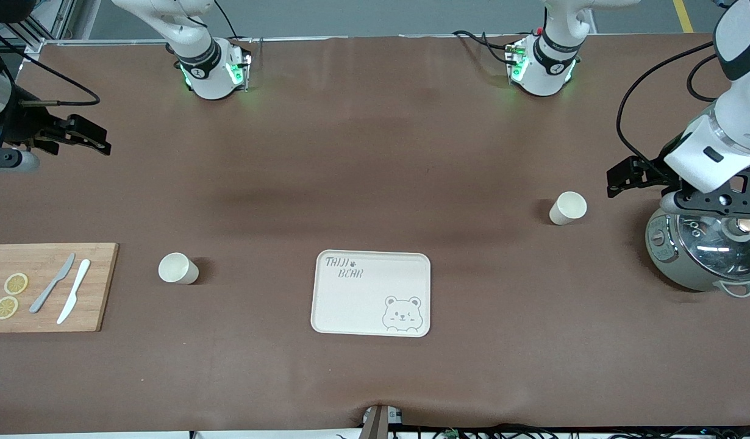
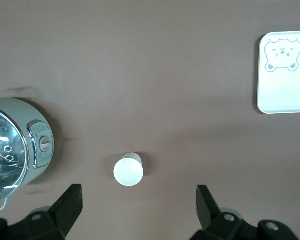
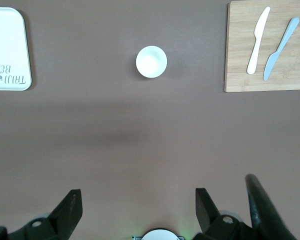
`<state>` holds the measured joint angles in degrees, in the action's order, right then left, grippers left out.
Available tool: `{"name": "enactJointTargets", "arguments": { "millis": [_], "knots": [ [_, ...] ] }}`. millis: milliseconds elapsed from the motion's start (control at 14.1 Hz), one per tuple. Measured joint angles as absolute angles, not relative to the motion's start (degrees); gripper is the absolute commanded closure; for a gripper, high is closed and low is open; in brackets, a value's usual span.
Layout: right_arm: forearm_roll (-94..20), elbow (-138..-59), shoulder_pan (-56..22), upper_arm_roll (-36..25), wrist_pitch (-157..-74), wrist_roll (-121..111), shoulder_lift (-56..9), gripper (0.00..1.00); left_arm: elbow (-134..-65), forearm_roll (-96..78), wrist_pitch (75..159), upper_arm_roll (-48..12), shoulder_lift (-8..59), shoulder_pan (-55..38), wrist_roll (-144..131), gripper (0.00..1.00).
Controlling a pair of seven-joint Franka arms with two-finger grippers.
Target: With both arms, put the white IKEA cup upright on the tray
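Two white cups are seen upright on the surface: one cup [image 1: 567, 208] near the wide-open left tool [image 1: 622, 177], another cup [image 1: 178, 268] well apart from the wide-open right tool [image 1: 88, 139]; the tray [image 1: 371, 292] lies between them.

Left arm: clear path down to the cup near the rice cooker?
Probably yes. The left tool is open and empty, with the white cup upright on bare table. The rice cooker stands beside it toward the left arm's end, apart from the cup; nothing lies between tool and cup.
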<state>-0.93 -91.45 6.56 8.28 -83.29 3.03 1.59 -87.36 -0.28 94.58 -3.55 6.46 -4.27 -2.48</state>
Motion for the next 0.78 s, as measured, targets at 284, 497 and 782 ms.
{"name": "enactJointTargets", "arguments": {
  "millis": [284, 497, 782],
  "knots": [
    [-0.93, -91.45, 6.56, 8.29, -83.22, 3.03, 1.58, 0.0, -87.36, -0.28, 94.6, -3.52, 6.47, -4.23, -2.48, 0.0],
    [-0.93, -91.34, 6.55, 8.29, -83.23, 3.03, 1.58, 0.0, -87.36, -0.25, 94.71, -3.52, 6.47, -4.26, -2.48, 0.0],
    [-0.93, -90.94, 6.63, 8.13, -83.24, 3.03, 1.58, 0.0, -87.45, -0.05, 95.0, -3.63, 6.59, -4.36, -2.47, 0.0]
  ]
}}
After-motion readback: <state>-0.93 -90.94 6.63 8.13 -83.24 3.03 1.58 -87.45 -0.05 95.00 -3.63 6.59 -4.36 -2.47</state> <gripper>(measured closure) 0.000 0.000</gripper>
